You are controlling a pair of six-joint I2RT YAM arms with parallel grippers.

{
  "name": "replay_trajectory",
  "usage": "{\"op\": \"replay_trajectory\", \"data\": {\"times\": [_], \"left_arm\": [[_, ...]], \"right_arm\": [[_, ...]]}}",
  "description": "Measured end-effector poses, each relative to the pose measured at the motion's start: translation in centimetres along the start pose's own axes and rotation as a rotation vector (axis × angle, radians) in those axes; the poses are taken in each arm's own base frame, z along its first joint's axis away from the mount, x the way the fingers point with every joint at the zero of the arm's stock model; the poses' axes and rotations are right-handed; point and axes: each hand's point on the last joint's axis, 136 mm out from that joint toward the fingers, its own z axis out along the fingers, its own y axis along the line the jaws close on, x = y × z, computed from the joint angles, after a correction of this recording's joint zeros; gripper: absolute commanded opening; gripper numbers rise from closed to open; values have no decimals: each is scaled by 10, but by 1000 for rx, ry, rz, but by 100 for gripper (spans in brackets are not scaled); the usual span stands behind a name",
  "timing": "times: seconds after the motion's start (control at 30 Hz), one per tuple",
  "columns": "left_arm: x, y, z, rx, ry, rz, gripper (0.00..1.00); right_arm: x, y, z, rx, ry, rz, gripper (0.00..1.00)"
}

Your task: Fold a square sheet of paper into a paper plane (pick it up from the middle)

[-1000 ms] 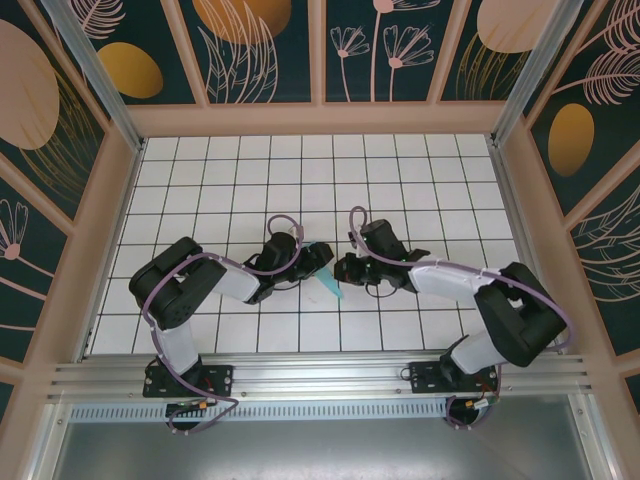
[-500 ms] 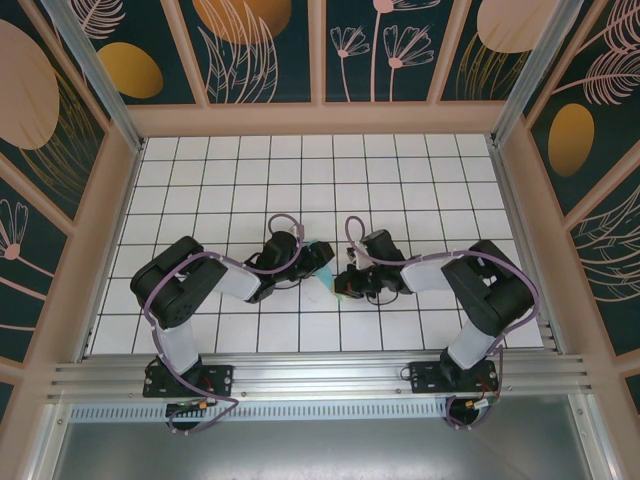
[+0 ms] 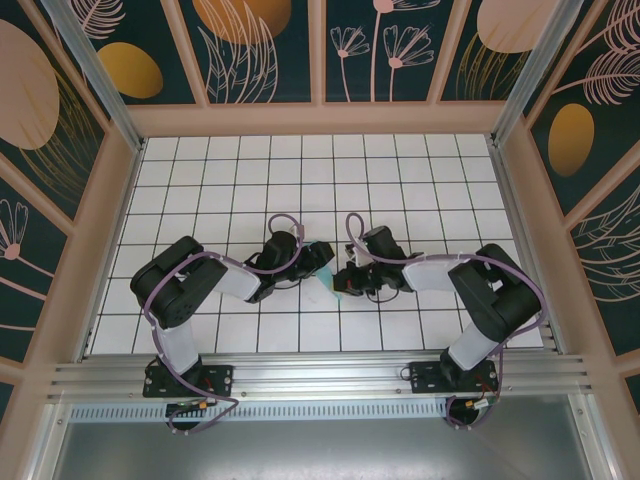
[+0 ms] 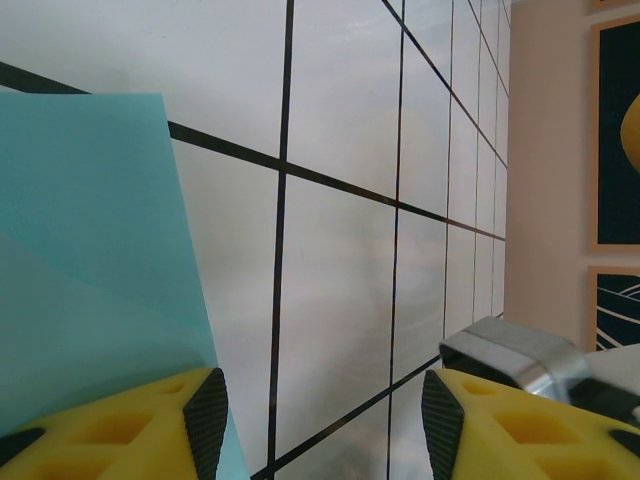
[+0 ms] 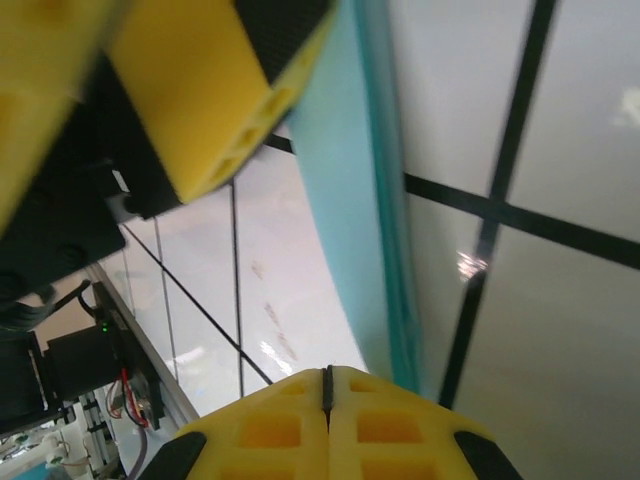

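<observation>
Fingers (image 5: 260,430) of the right gripper (image 5: 327,378) have shut and moved in beside the square sheet of paper (image 5: 350,200) — likely to press a crease. The left gripper (image 4: 322,415) stays half-open, empty.

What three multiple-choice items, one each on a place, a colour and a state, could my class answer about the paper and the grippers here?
1. Where is the paper? A) between the two grippers B) at the far left corner C) on the metal rail
2. What colour is it? A) pink B) white C) turquoise
3. How is the right gripper? A) wide open B) shut C) around a cup

Answers: 1 A, the top view shows it between the left gripper and the right one. 2 C, both wrist views show turquoise. 3 B, its yellow fingers meet at a thin seam.
</observation>
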Motion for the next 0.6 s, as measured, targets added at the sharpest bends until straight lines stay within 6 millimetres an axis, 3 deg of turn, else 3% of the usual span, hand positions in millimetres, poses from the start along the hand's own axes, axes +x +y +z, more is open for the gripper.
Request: {"op": "replay_trajectory", "data": {"times": [0.23, 0.37, 0.6], "left_arm": [[0, 0, 1, 1, 0, 3, 57], [0, 0, 1, 1, 1, 4, 57], [0, -1, 1, 1, 8, 26, 57]], "right_arm": [[-19, 6, 10, -8, -10, 7, 7], [-16, -9, 23, 4, 23, 42, 6], [-14, -11, 23, -32, 12, 32, 0]]}}
